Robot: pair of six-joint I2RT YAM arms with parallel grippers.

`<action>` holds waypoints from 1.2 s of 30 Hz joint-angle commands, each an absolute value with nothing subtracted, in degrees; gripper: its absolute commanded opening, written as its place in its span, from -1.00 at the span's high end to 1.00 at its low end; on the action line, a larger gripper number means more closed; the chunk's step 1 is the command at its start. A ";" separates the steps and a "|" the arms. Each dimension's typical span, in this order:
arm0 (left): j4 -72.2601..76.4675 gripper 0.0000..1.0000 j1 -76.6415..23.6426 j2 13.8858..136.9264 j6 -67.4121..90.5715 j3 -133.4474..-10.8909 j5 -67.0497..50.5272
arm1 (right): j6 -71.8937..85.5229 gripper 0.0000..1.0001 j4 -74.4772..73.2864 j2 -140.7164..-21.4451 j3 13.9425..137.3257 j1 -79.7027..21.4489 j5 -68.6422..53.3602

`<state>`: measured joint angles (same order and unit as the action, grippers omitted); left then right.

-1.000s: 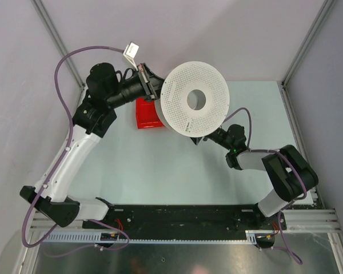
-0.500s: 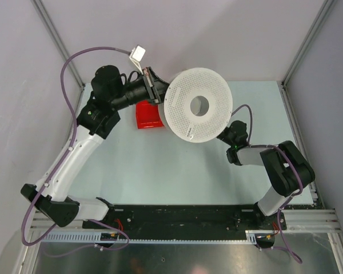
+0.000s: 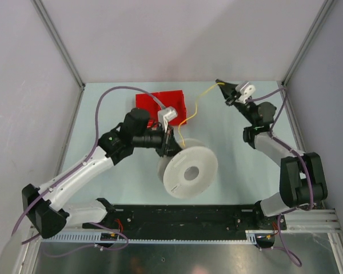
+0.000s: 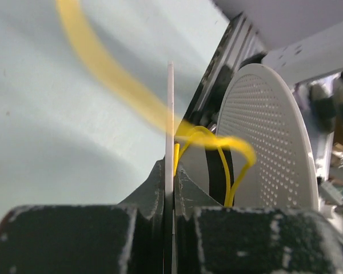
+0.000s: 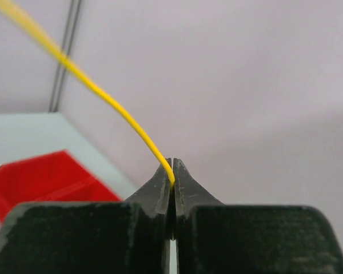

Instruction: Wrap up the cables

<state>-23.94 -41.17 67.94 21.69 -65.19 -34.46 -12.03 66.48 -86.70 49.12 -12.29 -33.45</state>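
— Where's the yellow wire [image 3: 190, 110]?
— Pinched in my right gripper [image 5: 172, 162], running to the spool [image 3: 204, 161] whose flange my left gripper [image 4: 170, 166] clamps. I'd keep it taut while winding.

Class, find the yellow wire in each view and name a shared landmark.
Top external: yellow wire arcs from spool to right gripper, upper centre.
Left wrist: wire, upper left to centre.
Right wrist: wire, upper left to centre.
Landmark: red bin, top external and right wrist only.
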 commanded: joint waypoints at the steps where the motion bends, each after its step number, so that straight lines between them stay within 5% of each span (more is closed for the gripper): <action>1: -24.00 1.00 -42.26 62.55 11.57 -62.29 -29.05 | -9.34 1.00 65.37 -81.14 55.65 -9.58 -31.79; 7: -24.79 1.00 -42.11 59.32 6.87 -60.04 -22.79 | -9.99 1.00 59.84 -76.47 57.76 -5.11 -33.64; 24: -13.65 1.00 -21.15 54.39 26.88 -71.00 -41.68 | -26.36 1.00 23.98 -81.27 57.30 3.24 -40.21; 36: -4.56 1.00 -3.61 57.15 54.57 -70.88 -27.01 | -38.73 1.00 0.09 -73.33 48.19 -4.25 -40.04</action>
<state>-11.00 -7.44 56.47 41.89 -70.59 -33.95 -32.51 11.31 -79.81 50.92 -0.56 -39.00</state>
